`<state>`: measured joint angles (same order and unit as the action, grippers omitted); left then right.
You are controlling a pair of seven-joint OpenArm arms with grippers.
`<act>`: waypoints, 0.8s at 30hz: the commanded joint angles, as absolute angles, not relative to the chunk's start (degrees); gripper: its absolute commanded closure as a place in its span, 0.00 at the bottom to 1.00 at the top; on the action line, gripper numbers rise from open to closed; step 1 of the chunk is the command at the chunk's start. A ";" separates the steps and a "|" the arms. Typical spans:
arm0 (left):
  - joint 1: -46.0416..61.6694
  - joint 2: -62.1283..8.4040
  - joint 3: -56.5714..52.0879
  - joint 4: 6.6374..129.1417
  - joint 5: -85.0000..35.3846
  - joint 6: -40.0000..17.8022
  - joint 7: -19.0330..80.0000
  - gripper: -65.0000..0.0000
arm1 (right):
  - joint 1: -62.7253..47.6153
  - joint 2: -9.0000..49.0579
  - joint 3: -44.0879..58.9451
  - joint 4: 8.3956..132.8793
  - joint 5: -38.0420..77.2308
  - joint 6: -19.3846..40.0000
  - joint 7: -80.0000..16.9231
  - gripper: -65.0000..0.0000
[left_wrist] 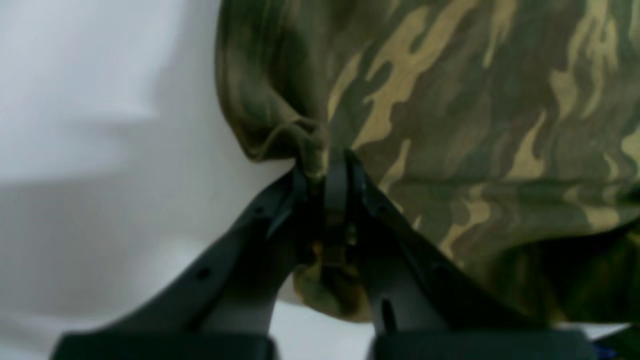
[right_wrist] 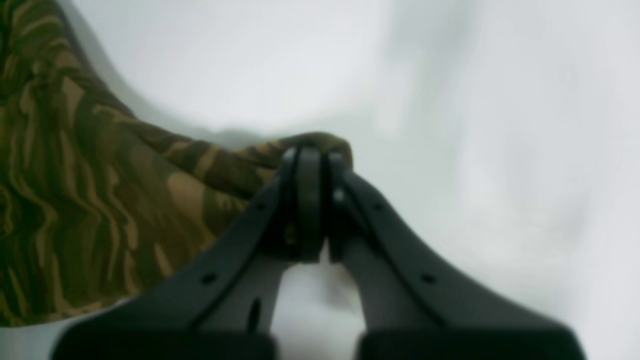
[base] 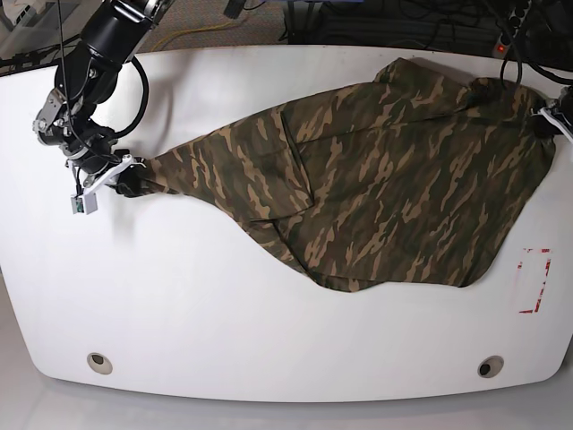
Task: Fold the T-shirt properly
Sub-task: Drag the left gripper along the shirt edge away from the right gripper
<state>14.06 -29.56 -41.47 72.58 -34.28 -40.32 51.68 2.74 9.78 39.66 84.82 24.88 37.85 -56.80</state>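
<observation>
Left wrist view: black left gripper (left_wrist: 327,167), jaws pressed together, pinching a bunched edge of the soft camouflage T-shirt (left_wrist: 475,125) in olive, brown & tan. No writing readable on the cloth.

Right wrist view: black right gripper (right_wrist: 310,155), jaws pressed together on a rolled cloth tip; shirt trails off to the left over the white table (right_wrist: 450,100).

Base view: shirt (base: 385,188) lies stretched across the table w/ long axis running left-right, narrow pulled-out end at the right gripper (base: 130,182), wide end at the left gripper (base: 548,124). Red rectangle marking (base: 534,280) near the table's right edge, no readable text.
</observation>
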 commanded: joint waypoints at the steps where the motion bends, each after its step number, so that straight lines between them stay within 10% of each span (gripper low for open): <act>1: 16.31 -30.55 -43.56 77.14 -34.15 -40.00 51.03 1.00 | 3.91 10.95 41.89 86.11 25.45 38.02 -56.84 1.00; 17: 22.20 -26.07 -43.74 90.15 -33.71 -40.00 53.85 0.99 | 6.99 12.26 43.56 85.76 25.10 37.41 -57.19 1.00; 24: 21.76 -26.07 -42.95 94.29 -33.80 -40.00 59.47 0.40 | 6.81 11.74 43.47 85.76 25.10 37.49 -57.19 1.00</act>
